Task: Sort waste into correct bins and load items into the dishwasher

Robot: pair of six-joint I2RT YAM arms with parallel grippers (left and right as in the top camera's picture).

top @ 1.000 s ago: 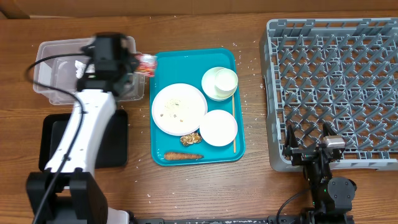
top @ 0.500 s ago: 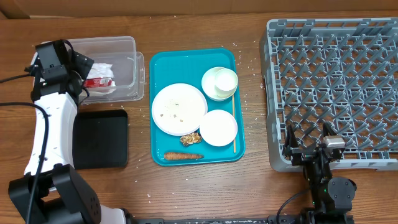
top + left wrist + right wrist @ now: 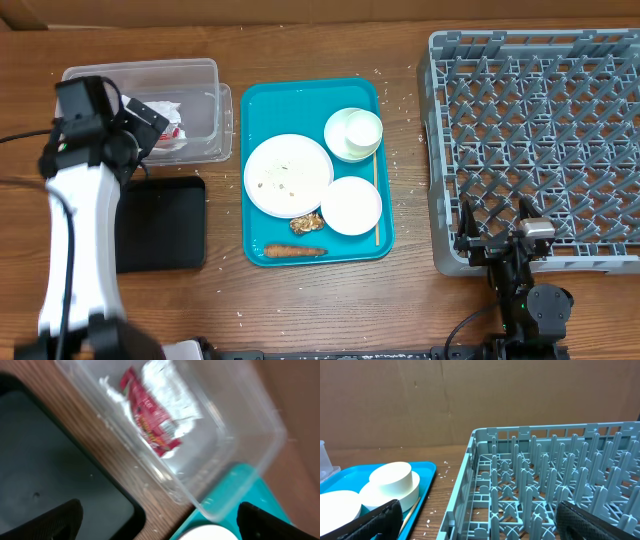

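Note:
A red wrapper (image 3: 147, 415) lies on crumpled white napkins (image 3: 172, 395) inside the clear tub (image 3: 205, 100). My left gripper (image 3: 138, 130) hovers over the tub's near left corner, open and empty, above the black tray (image 3: 165, 225). On the teal tray (image 3: 258, 100) are a white plate (image 3: 288, 175), a bowl holding a cup (image 3: 353, 133), another bowl (image 3: 351, 205), a brown lump (image 3: 306, 223) and a carrot. My right gripper (image 3: 497, 232) rests open at the front edge of the grey dish rack (image 3: 540, 130).
A thin wooden stick (image 3: 376, 200) lies along the teal tray's right side. Rice grains (image 3: 405, 130) are scattered on the wood between tray and rack. The right wrist view looks along the rack's (image 3: 560, 475) left wall, with the stacked bowl and cup (image 3: 390, 485) to its left.
My left gripper opened and the red wrapper now lies in the clear tub. The left arm swung from over the tub's right end to its left end. The right arm stayed still.

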